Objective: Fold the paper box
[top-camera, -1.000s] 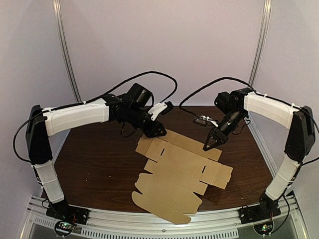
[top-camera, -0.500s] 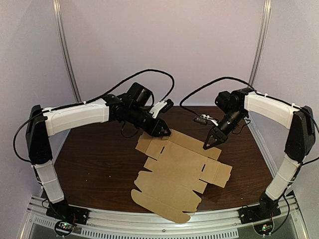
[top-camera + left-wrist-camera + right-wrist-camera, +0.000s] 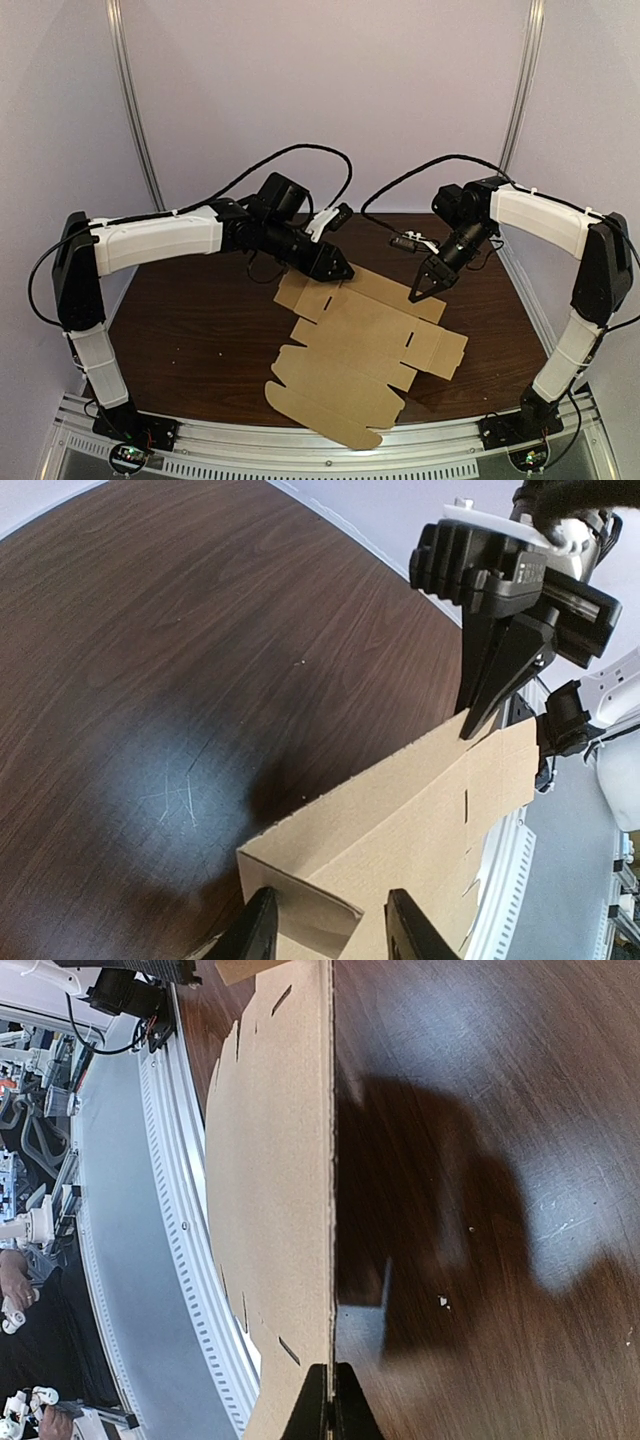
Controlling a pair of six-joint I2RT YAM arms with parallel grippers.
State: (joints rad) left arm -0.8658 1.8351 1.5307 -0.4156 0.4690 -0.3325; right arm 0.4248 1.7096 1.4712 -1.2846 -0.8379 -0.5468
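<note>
Moved: left gripper (image 3: 338,270) has slid right along the far edge, fingers spread astride a flap corner | flat brown cardboard box blank (image 3: 360,350) lies mid dark wooden table (image 3: 190,320), far flap raised | right gripper (image 3: 415,293) pinches that flap's edge.

The white-and-black left arm (image 3: 155,240) and its twin, the right arm (image 3: 540,222), wear ribbed white plastic shells between matte black joint housings. A thin black cable (image 3: 300,147) loops off each wrist. The black left pincer (image 3: 343,271) and black right pincer (image 3: 414,295) taper to pointed fingers.
</note>
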